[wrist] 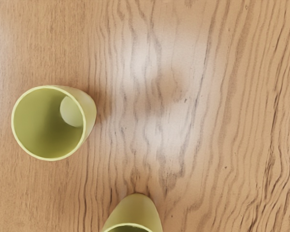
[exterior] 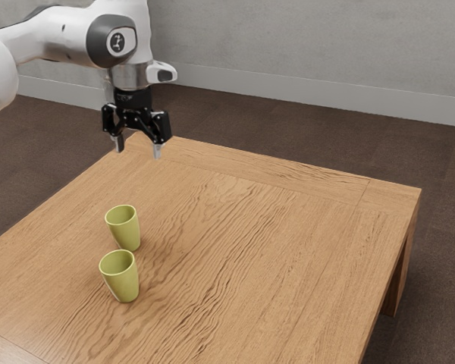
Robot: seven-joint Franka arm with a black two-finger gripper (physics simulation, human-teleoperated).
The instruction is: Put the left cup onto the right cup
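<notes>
Two olive-green cups stand upright on the wooden table (exterior: 273, 227). One cup (exterior: 123, 227) is farther from the table's front edge; the other cup (exterior: 119, 275) stands just in front of it, apart from it. My gripper (exterior: 138, 146) hangs open and empty high above the table near both cups. In the wrist view one cup (wrist: 52, 122) shows its open mouth from above, and the rim of the second cup (wrist: 133, 215) peeks in at the edge.
The table's edges drop off to a dark carpet floor (exterior: 303, 129) at the back and on the exterior view's right. A grey wall (exterior: 303, 38) stands behind.
</notes>
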